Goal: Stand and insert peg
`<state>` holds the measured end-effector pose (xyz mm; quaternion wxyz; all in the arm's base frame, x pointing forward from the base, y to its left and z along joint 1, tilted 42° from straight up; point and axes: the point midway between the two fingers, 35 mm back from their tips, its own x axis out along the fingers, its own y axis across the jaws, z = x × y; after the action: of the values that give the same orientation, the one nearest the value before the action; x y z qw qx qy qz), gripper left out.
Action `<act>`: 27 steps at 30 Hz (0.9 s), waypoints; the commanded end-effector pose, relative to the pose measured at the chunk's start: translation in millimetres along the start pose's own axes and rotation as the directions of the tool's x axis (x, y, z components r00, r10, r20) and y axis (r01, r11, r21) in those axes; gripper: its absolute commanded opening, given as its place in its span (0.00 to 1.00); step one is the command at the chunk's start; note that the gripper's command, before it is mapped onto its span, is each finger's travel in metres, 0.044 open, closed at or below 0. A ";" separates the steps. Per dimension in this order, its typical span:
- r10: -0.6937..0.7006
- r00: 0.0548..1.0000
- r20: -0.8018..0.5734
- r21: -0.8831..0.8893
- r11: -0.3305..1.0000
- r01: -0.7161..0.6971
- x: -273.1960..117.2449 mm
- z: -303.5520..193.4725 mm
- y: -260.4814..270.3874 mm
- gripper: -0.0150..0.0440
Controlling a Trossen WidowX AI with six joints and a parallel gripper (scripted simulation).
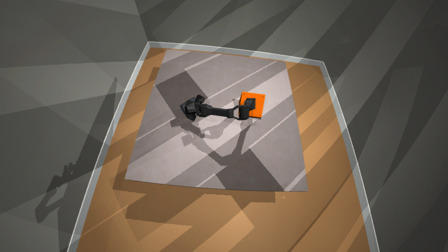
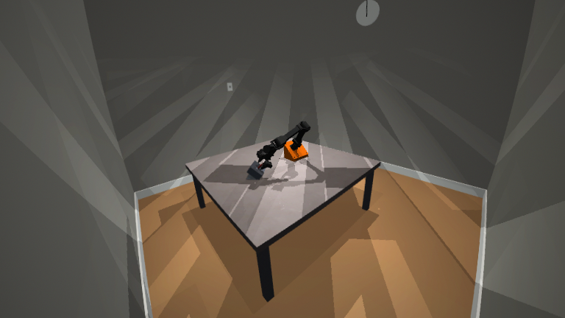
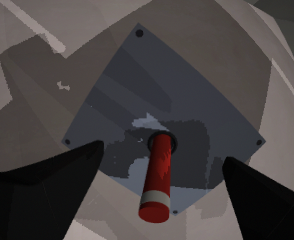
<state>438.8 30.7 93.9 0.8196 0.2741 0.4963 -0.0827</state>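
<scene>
Showing red (image 3: 159,170), white band near its outer end, the peg stands in the hole (image 3: 152,149) | hand (image 2: 265,165) (image 3: 165,156) wide open (holding nothing)

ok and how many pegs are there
1: a red peg, plain end in the hole of the sloped panel, between the open gripper's fingers. Others could be hidden behind the arm.

red peg (image 3: 159,175) jutting from sloped panel (image 3: 187,110) (image 2: 254,170), open gaps on 2 sides between peg and pincer (image 3: 165,156) (image 2: 264,165)
</scene>
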 end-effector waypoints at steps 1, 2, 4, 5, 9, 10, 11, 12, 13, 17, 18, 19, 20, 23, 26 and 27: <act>0.002 1.000 0.003 -0.001 1.000 -0.002 -8.3 1.3 1.1 1.00; 0.001 1.000 0.003 0.000 1.000 -0.001 -10.4 1.5 1.2 1.00; 0.001 1.000 0.002 0.000 1.000 -0.001 -14.5 1.8 1.3 1.00; 0.000 1.000 0.002 0.000 1.000 0.000 -16.5 1.9 1.4 1.00; -0.001 1.000 0.002 0.002 1.000 0.001 -24.9 2.5 1.6 1.00; -0.001 1.000 0.002 0.002 1.000 0.001 -27.0 2.7 1.6 1.00; -0.001 1.000 0.002 0.002 1.000 0.001 -29.1 2.8 1.7 1.00; -0.002 1.000 0.002 0.002 1.000 0.002 -31.2 2.9 1.7 1.00; -0.002 1.000 0.001 0.003 1.000 0.002 -33.3 3.1 1.7 1.00; -0.003 1.000 0.001 0.004 1.000 0.003 -42.0 3.5 1.8 1.00; -0.003 1.000 0.001 0.004 1.000 0.003 -44.1 3.6 1.8 1.00; -0.004 1.000 0.001 0.004 1.000 0.004 -46.3 3.7 1.8 1.00; -0.004 1.000 0.001 0.004 1.000 0.004 -48.5 3.8 1.8 1.00; -0.005 1.000 0.000 0.005 1.000 0.005 -55.1 3.9 1.7 1.00; -0.006 1.000 0.000 0.006 1.000 0.006 -61.8 4.1 1.6 1.00; -0.006 1.000 0.000 0.006 1.000 0.006 -64.1 4.1 1.5 1.00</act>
<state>414.4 21.7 141.9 0.8166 0.2769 0.4984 -0.0900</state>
